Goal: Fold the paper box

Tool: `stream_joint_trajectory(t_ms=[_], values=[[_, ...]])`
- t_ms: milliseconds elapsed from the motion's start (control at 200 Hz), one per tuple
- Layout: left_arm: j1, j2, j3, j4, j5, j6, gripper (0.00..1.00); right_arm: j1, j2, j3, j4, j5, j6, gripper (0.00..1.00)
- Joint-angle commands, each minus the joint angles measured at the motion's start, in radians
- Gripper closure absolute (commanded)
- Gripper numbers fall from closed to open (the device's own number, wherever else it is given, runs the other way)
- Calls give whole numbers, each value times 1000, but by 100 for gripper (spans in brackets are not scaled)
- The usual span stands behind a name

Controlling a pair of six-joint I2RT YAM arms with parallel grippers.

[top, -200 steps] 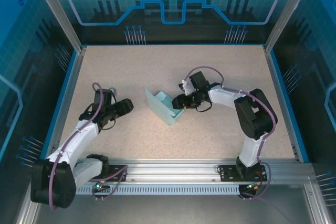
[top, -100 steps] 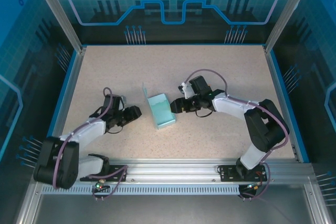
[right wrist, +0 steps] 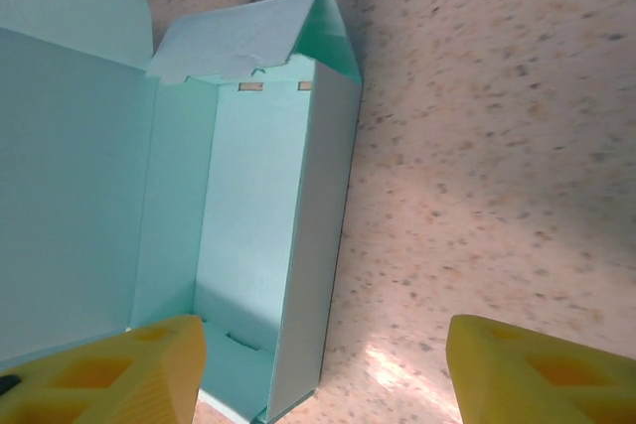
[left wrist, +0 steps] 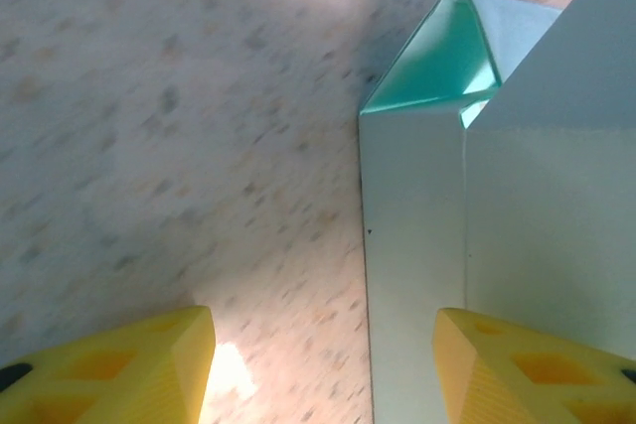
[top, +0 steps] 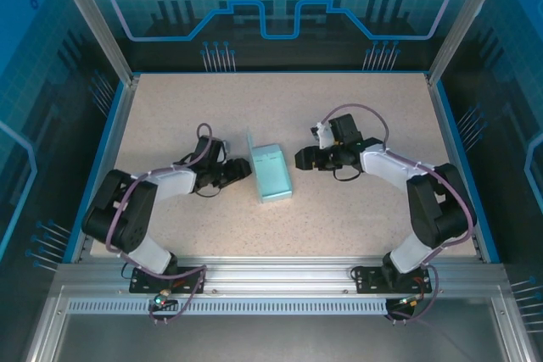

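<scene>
Speckled table (top: 339,218): paper box (top: 273,173) set mid-table, lid flap raised; flanked by left gripper (top: 243,169) and right gripper (top: 302,158), both spread.

paper box (left wrist: 412,265) cut off right and below, left wrist tabletop (left wrist: 149,146) blurred

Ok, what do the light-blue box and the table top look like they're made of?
The paper box looks like thin matte card: crisp creased folds, small die-cut slots, a thin curling flap, no gloss. The table top looks like hard beige speckled laminate or composite with a slight sheen, given the glare patches near the fingers; which one is unclear.
</scene>
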Motion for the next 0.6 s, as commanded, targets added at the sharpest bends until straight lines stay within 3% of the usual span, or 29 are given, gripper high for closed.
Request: stream_joint_trajectory(t_ms=[0, 325, 415, 595], values=[[-19, 95, 108, 38, 50, -7, 39, -35, -35, -8, -52, 28, -51, 35], [-49, 403, 553, -123, 117, 92, 39, -128, -10, 121, -103, 97, -159, 37], [-23, 398, 603, -166, 95, 123, 38, -174, 45, 201, -127, 71, -194, 37], [41, 299, 543, -140, 87, 125, 38, -200, 220, 384, -221, -11, -252, 41]])
